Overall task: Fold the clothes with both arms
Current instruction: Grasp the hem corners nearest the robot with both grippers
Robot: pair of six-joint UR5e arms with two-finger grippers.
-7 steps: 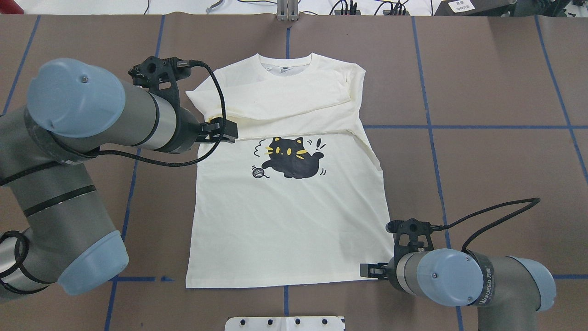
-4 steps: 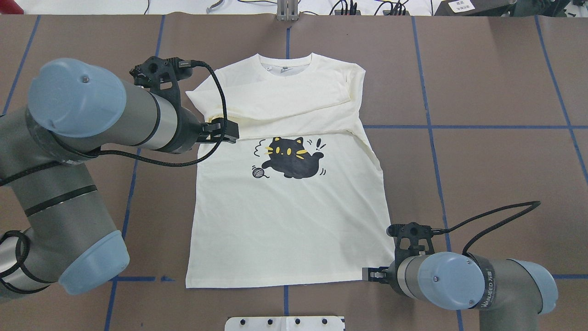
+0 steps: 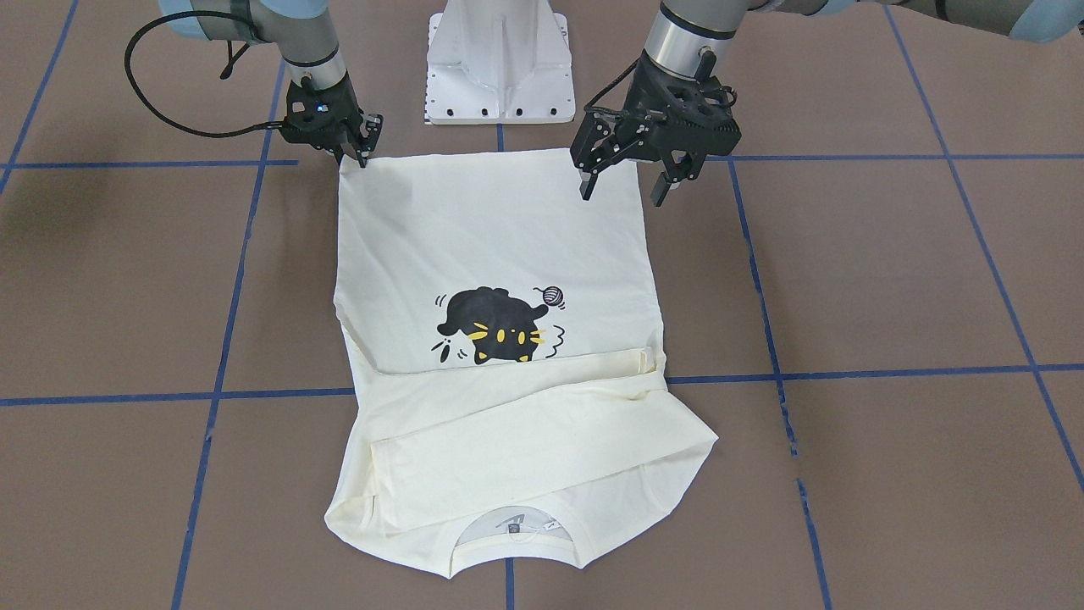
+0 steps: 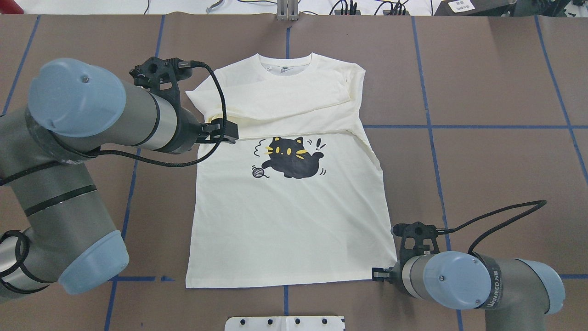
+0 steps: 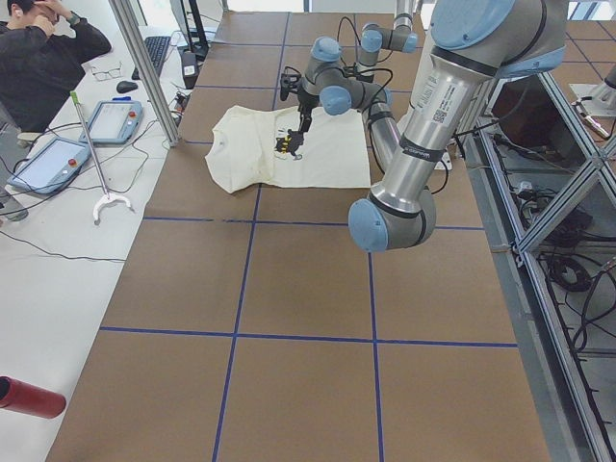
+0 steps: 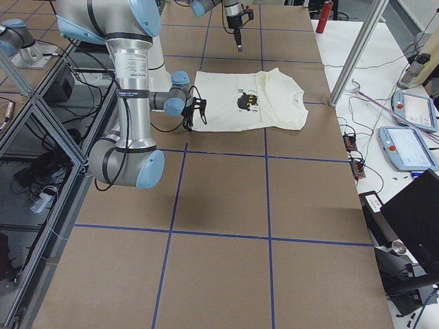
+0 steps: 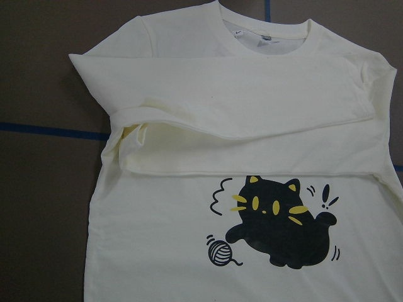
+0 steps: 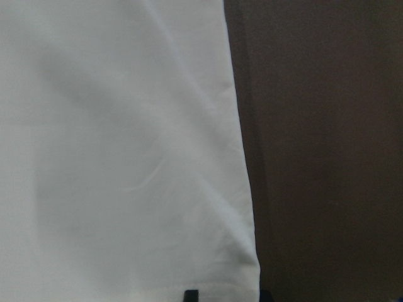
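Since a second ago your right gripper (image 4: 377, 274) has slid outward along the hem to the right corner of the shirt (image 4: 285, 220), well below the cat print (image 4: 291, 157). Its jaws stand slightly apart astride that corner, I judge to pinch it for the bottom fold. Your left gripper (image 3: 622, 196) hangs high, left of the cat print, spread wide and empty, probably waiting for the other corner. On the table (image 4: 482, 174) the shirt lies flat, print up. Count one shirt, two sleeves (image 4: 275, 99) crossed above the cat print, two arms, two grippers.
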